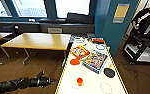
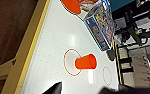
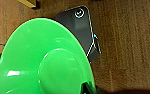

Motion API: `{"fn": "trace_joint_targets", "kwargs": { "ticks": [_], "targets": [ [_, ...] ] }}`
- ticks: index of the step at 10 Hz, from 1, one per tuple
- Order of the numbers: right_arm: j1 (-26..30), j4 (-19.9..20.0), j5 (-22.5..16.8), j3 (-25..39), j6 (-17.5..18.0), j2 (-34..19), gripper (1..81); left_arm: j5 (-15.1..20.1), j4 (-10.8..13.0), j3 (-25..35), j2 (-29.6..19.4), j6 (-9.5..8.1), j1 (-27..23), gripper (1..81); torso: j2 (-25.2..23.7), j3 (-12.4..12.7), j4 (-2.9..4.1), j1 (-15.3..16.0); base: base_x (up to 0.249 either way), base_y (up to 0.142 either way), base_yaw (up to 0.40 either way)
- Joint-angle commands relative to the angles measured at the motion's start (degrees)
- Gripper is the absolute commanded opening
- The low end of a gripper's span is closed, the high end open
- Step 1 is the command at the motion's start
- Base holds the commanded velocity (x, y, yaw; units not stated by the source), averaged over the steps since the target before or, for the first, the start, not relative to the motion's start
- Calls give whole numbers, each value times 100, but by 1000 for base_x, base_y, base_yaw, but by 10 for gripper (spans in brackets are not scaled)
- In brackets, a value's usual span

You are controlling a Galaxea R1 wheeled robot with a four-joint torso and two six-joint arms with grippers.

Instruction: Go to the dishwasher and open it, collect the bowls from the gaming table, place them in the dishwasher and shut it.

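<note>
A long white table (image 1: 91,82) with a thin yellow edge runs away from the robot across a brown wooden floor (image 1: 23,67), and the left pincer (image 1: 49,80) hangs just off the table's near long edge, over the floor; its fingers are dark and blurred, so I cannot tell whether they are spread or closed. On the smooth white top just past the pincer an orange cup (image 1: 79,81) stands on a thin red ring marking, and farther along, beyond the cup, lies a flat orange paddle. Beside that paddle sit a colourful box (image 1: 94,61) and a smaller red-bordered box (image 1: 80,51), and a black paddle (image 1: 109,72) lies near the far long edge. A plain wooden-topped table (image 1: 38,41) stands beyond the pincer under the windows, against dark blue walls. A person stands by a black cart (image 1: 141,47) at the far side of the room, partly cut off. The right pincer holds a glossy bright green bowl (image 3: 44,60), its open inside towards the camera; a dark fingertip shows in front of it, above brown flooring and the robot's dark base (image 3: 78,30)
</note>
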Motion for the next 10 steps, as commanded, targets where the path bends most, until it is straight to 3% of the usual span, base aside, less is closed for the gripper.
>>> {"fn": "trace_joint_targets", "kwargs": {
  "ticks": [1,3,4,5,6,9,10],
  "targets": [
    [105,-58,-441,100,9,-267,10,570,381,-286,309,-137,-819,811,0,0,0,0,0,0,0],
    [131,-58,-450,135,9,-276,10,570,497,-664,792,-137,-819,811,2,-2,0,2,0,0,0],
    [139,-58,-450,161,9,-276,10,570,444,-875,951,-232,-819,811,2,-2,0,5,0,0,0],
    [140,-58,-450,162,9,-276,10,596,487,-1077,1091,-539,-862,811,2,-2,0,5,0,0,0],
    [166,-58,-459,171,9,-276,10,824,523,-1236,1250,-664,-932,811,2,-2,0,5,0,0,0],
    [210,-84,-573,215,1,-285,10,1167,593,-1640,1725,-691,-1188,811,2,-2,0,7,0,0,0],
    [219,-93,-573,215,0,-276,10,1578,593,-1876,1978,-752,-1284,811,4,-2,0,9,0,0,0]
  ]
}}
